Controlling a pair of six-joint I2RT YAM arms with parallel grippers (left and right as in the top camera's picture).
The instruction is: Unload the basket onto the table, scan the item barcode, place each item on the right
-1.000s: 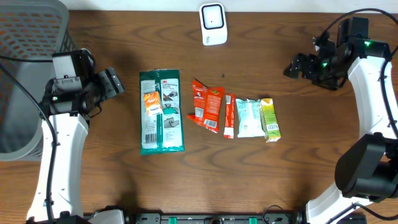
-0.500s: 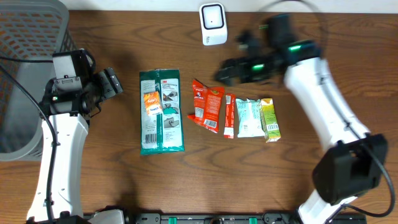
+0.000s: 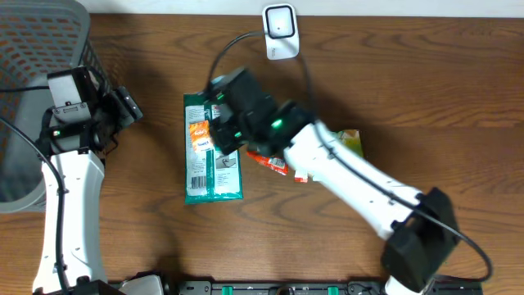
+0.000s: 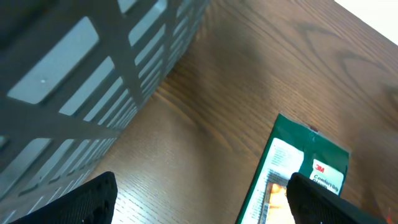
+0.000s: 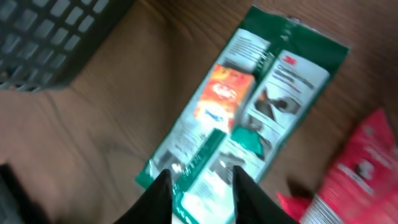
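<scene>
Several packets lie in a row on the wooden table. The biggest is a green 3M bag (image 3: 214,176) (image 4: 298,168) (image 5: 273,81) with a white label and a small orange packet lying on it. My right gripper (image 3: 215,138) (image 5: 202,193) hangs over the bag's middle, its jaws drawn in to a narrow gap. The pale patch between them is blurred, so I cannot tell whether anything is gripped. The white barcode scanner (image 3: 279,31) stands at the table's far edge. My left gripper (image 3: 123,105) (image 4: 202,202) is open and empty, left of the bag beside the basket.
A grey mesh basket (image 3: 41,49) (image 4: 74,74) (image 5: 50,37) fills the far left corner. A red packet (image 3: 270,161) (image 5: 360,168), a red-and-white stick (image 3: 301,174) and a yellow-green box (image 3: 352,139) show from under the right arm, which crosses the table's middle.
The right arm has swung from the far right across the table to above the green bag, and its jaws have narrowed. The left arm has shifted slightly left and back.
</scene>
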